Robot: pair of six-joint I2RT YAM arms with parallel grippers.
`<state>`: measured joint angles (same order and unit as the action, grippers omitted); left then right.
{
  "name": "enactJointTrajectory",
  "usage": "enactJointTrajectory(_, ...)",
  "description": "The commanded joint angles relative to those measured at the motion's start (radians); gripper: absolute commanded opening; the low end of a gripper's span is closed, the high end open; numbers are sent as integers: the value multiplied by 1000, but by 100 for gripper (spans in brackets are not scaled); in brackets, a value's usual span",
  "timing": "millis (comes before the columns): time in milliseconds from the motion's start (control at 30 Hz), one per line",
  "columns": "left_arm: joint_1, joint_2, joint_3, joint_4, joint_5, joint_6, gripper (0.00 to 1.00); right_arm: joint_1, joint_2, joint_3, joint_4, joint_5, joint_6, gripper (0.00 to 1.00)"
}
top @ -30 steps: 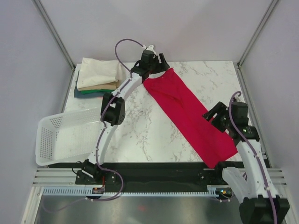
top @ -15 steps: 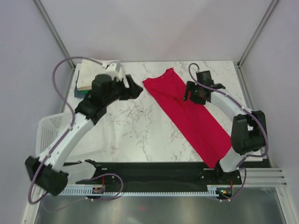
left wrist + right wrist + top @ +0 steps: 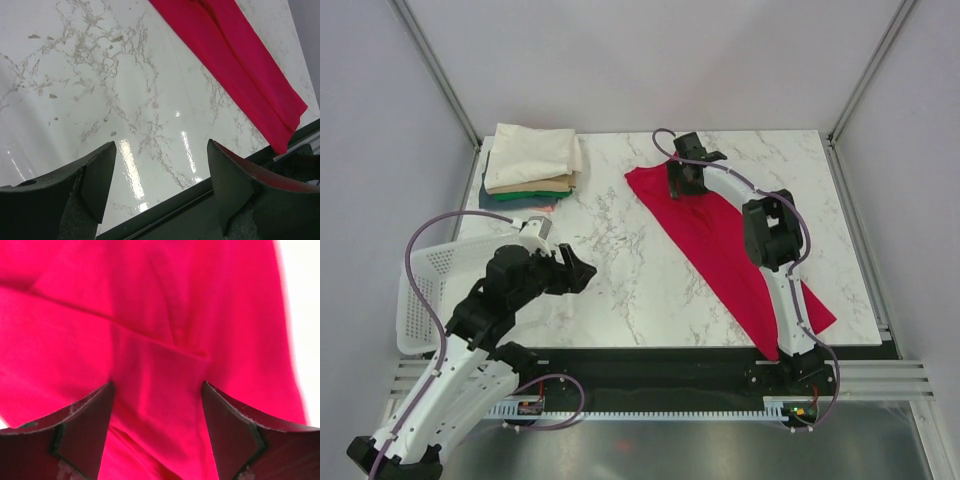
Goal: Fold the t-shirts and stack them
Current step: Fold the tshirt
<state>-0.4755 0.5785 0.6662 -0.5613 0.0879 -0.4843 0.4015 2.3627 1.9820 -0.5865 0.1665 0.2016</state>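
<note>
A crimson-red t-shirt (image 3: 720, 245) lies folded into a long strip, running diagonally from the table's far middle to the near right edge. My right gripper (image 3: 682, 184) is open, just above the strip's far end; the red cloth (image 3: 155, 340) fills its view between the spread fingers. My left gripper (image 3: 578, 273) is open and empty over bare marble at the near left; its view shows the strip's near end (image 3: 250, 65). A stack of folded t-shirts (image 3: 530, 165), cream on top over tan, green and dark blue, sits at the far left corner.
A white perforated basket (image 3: 445, 295) hangs over the table's left edge beside my left arm. The table's dark front rail (image 3: 210, 200) shows below the left fingers. Grey walls and frame posts surround the table.
My left arm has pulled back from the far middle to the near left. My right arm has reached from the near right to the strip's far end. The red strip's near end has shifted slightly.
</note>
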Motion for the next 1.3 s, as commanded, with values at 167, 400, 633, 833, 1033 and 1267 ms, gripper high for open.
enactJointTrajectory(167,0,63,18,38,30,41,80,51,231,280,2,99,162,71)
enactJointTrajectory(400,0,81,21,38,38,44,80,-1,432,589,170,278,520,73)
enactJointTrajectory(633,0,115,23,57,58,35,80,-50,239,438,339,70,535,90)
enactJointTrajectory(833,-157,308,3,179,41,-89,80,-99,-221,97,337,57,346,98)
enactJointTrajectory(1033,-443,599,33,458,-39,-310,79,-242,-698,-266,143,162,309,98)
enactJointTrajectory(1267,-601,1114,321,589,-19,-390,81,-288,-1224,-646,-24,265,291,98)
